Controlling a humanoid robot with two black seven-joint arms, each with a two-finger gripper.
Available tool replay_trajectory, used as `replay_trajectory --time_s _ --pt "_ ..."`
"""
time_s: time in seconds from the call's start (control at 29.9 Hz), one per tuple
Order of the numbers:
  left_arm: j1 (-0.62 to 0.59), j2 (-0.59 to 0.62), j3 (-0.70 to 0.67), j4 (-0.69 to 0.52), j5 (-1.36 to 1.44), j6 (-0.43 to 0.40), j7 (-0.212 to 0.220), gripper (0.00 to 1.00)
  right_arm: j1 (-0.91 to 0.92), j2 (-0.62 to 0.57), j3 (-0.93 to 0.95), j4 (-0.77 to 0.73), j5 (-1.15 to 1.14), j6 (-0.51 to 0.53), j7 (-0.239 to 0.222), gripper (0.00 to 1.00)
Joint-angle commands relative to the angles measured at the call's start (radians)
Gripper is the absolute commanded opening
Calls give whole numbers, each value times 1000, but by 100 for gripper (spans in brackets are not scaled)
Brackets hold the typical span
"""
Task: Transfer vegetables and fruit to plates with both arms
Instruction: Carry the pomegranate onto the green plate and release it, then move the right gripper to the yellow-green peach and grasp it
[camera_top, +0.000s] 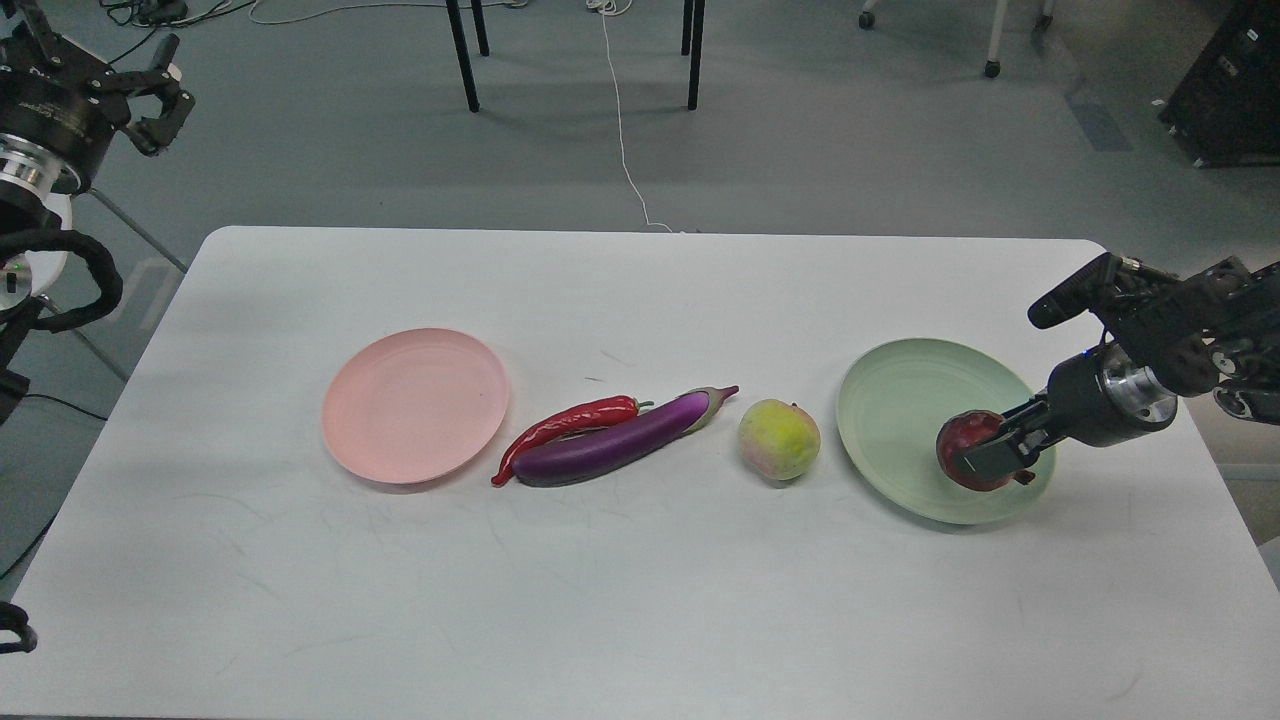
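One fruit reaching its plate, three items left.
Right gripper (985, 452) jaws open at the pomegranate (968, 447) on the green plate (890, 400) near the counter's right edge; peach (779, 439), eggplant (620, 443), chili (560, 425) wait mid-counter; pink plate (415, 405) bare; left gripper (160, 95) jaws open, off the counter's far-left corner.

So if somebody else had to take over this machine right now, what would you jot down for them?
Right tool: open at the pomegranate, over the green plate; released.
Left tool: open, empty, raised off the table's left.
Pink plate: empty.
Chili, eggplant and peach lie on the table between the plates.
Left: draw clear of the pomegranate, move the other three.
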Motion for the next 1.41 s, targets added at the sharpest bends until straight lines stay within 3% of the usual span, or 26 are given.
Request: replay_trajectory --time_s 0.0,0.3,0.7,1.37 --pt "0 1 -1 0 0 0 0 98 47 2 9 14 6 3 0 95" --pt "0 0 -4 0 0 0 0 98 28 22 285 12 5 71 0 96" --pt "0 14 -4 0 0 0 0 98 -44 230 293 -58 -3 71 0 95" --pt "2 23 -4 0 -2 0 -3 98 -162 330 290 -196 -6 71 0 93"
